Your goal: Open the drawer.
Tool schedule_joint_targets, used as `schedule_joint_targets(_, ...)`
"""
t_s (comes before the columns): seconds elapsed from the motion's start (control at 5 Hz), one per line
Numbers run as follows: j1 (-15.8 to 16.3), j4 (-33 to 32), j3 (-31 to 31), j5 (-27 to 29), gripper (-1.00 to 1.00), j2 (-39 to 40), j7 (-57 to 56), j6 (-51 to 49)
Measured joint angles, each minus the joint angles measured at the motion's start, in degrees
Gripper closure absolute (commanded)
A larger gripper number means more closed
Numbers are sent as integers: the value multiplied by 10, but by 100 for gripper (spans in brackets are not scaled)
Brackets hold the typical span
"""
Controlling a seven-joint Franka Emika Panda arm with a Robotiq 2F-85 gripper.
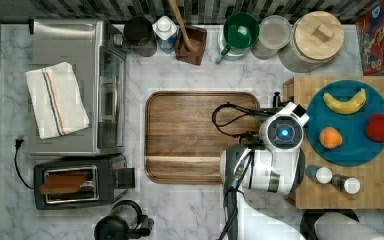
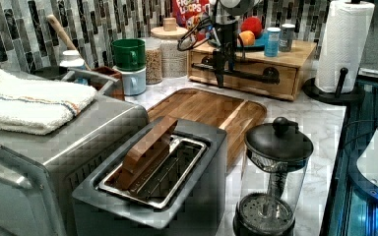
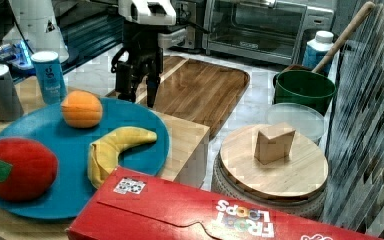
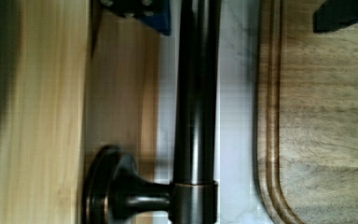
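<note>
The drawer point(image 2: 243, 73) is the light-wood front of the block under the teal plate point(image 1: 352, 125), and it looks flush with the block. Its thin black bar handle point(image 2: 256, 76) runs across the front. My gripper point(image 2: 220, 81) hangs straight down at the handle's end nearer the left view's left. In the wrist view the handle point(image 4: 196, 93) runs between the two dark fingertips point(image 4: 140, 14), which stand apart on either side of it without touching. The gripper point(image 3: 139, 95) is open, and nothing is held.
The dark wooden tray point(image 1: 200, 137) lies right beside the drawer front. The plate carries a banana point(image 1: 346, 102), an orange point(image 1: 330, 137) and a red fruit point(image 1: 380, 127). Two shakers point(image 1: 322, 174) stand on the block. A paper towel roll point(image 2: 344, 44), French press point(image 2: 275, 172) and toaster point(image 1: 77, 186) are nearby.
</note>
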Motion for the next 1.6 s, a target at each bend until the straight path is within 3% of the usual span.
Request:
schedule_joint_targets(1.2,8,-2,29,-4,-100,0,228,7)
schedule_joint_targets(1.6,54,-39,79,-3,-100,-27,232,8)
